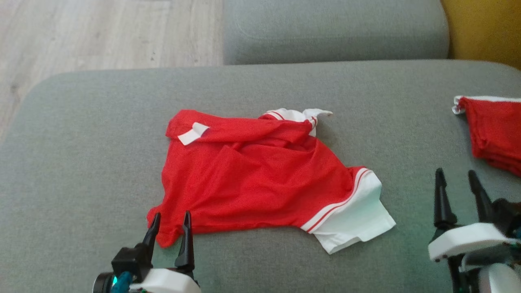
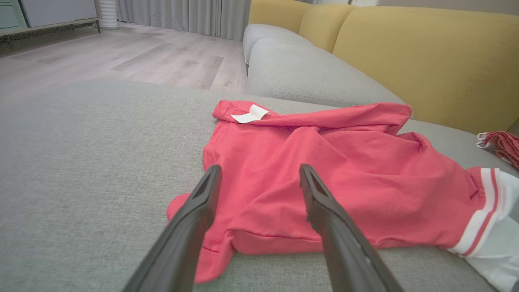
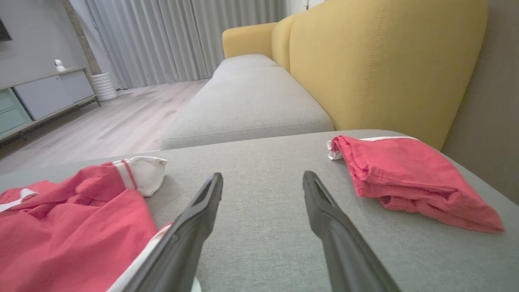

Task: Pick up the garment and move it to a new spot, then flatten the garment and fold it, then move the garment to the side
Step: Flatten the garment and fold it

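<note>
Altogether, one rumpled garment [image 1: 260, 175] and one folded garment [image 1: 494, 130] lie apart.

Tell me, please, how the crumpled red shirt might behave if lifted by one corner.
The red shirt is probably floppy: it lies creased and folded over itself. Its thin cloth looks light. Pushed, it would likely bunch on the grey cushion.

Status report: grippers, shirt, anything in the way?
Left gripper open at shirt near corner, not gripping. Right gripper open, empty, aside. Shirt rumpled, unfolded on cushion. Folded red garment far right, clear of it.
</note>
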Robot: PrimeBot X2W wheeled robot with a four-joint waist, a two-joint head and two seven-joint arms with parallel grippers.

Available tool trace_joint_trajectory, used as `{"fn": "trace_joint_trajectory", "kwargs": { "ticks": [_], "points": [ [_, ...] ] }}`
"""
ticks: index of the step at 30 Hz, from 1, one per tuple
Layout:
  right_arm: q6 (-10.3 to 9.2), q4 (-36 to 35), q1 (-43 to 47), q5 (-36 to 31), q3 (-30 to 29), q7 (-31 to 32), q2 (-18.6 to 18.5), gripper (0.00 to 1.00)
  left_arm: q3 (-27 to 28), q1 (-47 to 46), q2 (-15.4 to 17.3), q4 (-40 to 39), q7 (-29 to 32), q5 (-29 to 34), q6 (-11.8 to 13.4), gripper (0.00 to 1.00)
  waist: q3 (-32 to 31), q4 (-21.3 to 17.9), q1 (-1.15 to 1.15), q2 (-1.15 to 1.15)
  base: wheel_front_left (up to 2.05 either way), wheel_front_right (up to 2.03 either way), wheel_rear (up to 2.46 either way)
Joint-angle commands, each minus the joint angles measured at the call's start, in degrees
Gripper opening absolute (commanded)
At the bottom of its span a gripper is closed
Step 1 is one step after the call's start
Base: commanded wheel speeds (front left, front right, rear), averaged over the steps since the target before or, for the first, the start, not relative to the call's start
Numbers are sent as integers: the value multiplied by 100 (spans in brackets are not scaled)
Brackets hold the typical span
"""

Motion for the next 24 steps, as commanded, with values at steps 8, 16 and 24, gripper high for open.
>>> {"fn": "trace_joint_trajectory", "kwargs": {
  "ticks": [8, 16, 24],
  "points": [
    [-4, -235, 166, 156, 590, -176, -41, 100, 454, 158, 128, -400, -71, -84, 164, 100, -317, 202, 1, 0, 0, 0, 0],
    [-4, -185, 238, 213, 758, -207, -41, 100, 565, 346, 208, -506, -70, -197, 233, 100, -341, 231, 1, 0, 0, 0, 0],
    [-4, -183, 200, 195, 805, -198, -41, 100, 585, 346, 246, -617, -70, -197, 283, 100, -301, 195, 1, 0, 0, 0, 0]
  ]
}}
